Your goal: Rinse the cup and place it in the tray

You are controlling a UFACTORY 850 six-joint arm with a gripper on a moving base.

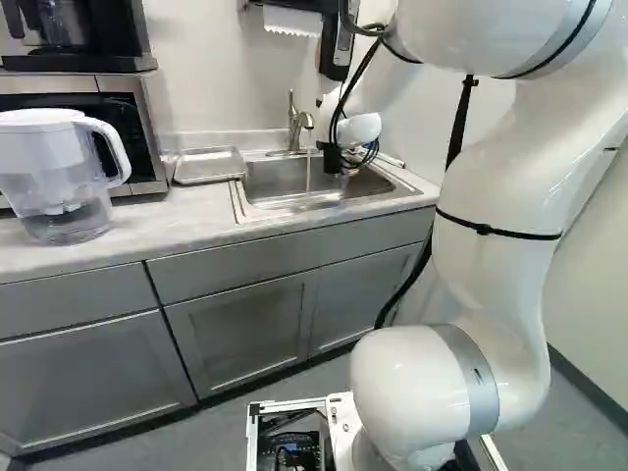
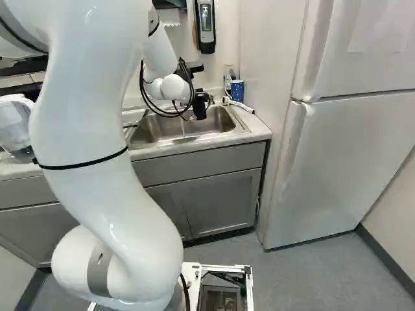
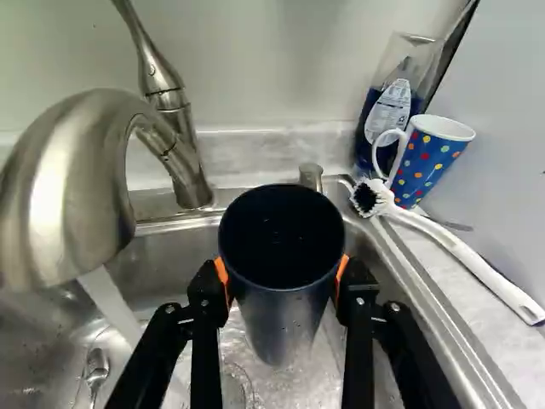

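Cup (image 3: 285, 315) in gripper (image 2: 200, 102) over sink (image 3: 436, 315)

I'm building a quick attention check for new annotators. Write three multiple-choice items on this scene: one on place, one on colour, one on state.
1. Where is the cup?
A. On the tray
B. In the gripper, over the sink
C. Beside the pitcher

2. What colour is the body of the dotted mug near the brush?
A. Blue
B. Red
C. Green

3. What is the faucet doing?
A. Nothing, it is off
B. Running into the cup
C. Running past the cup

1: B, orange pads touch the cup from two sides, the sink below.
2: A, blue shows between its dots.
3: C, the stream falls beside the cup.
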